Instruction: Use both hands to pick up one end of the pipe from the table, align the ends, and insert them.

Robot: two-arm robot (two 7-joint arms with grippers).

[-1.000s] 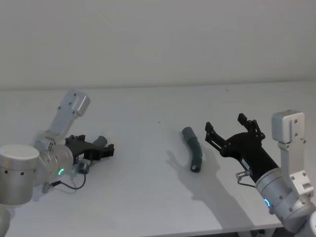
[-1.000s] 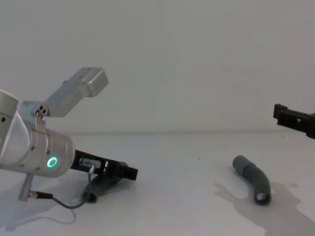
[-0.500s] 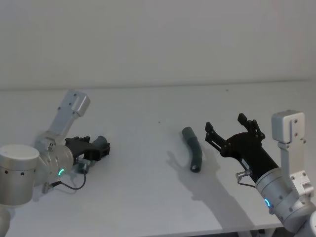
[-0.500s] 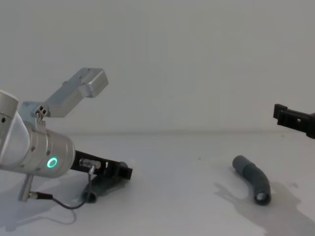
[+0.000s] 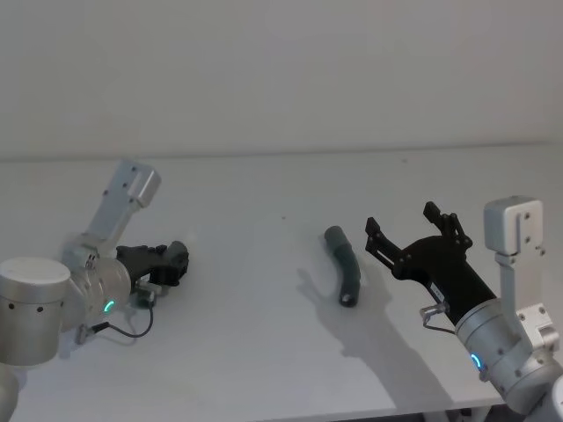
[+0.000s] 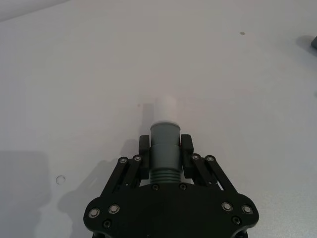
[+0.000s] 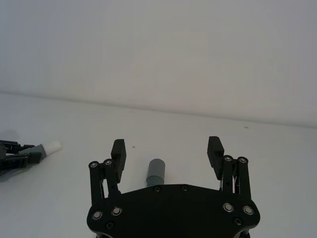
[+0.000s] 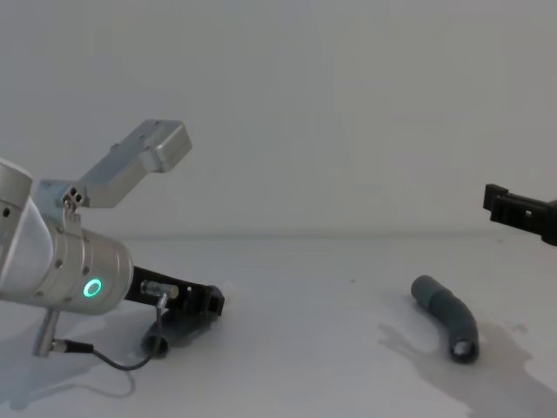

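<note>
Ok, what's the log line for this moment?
left gripper: shut on white-tipped piece, low at table | right gripper: open, raised beside grey piece | grey piece: lying on table | join: not yet done

A: Place?
B: Looks like a robot lab, test bench setup. Plain white table (image 5: 264,369), bare white wall (image 5: 281,70) right behind it.
A: What else says lab?
B: Silver robot arms at both sides, left arm (image 8: 52,252), right arm (image 5: 503,347), green status ring (image 8: 91,287) glowing on the left one.
</note>
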